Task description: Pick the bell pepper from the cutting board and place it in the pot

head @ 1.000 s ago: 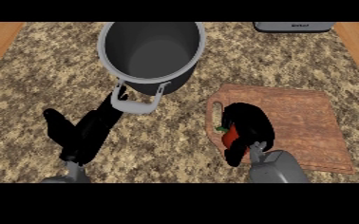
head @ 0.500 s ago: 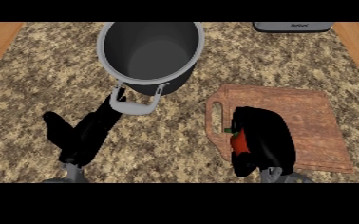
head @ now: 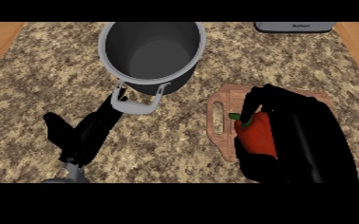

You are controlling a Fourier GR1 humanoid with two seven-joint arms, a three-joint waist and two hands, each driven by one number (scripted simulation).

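1 view, from the head, facing steeply down, close over the counter point(head: 56, 71)

right hand point(head: 303, 137) has raised bell pepper point(head: 257, 135) higher.

The left hand point(head: 88, 135) lies at the near left, palm up. Its fingers are straight and held together, pointing far and slightly right, and the thumb sticks out to the left. A short stretch of its grey forearm point(head: 70, 172) shows at the near edge. The right hand point(head: 301, 137) fills the near right, seen large from its back. Its fingers curl over from the far side and its thumb from the near side, closed round a red bell pepper point(head: 256, 133).
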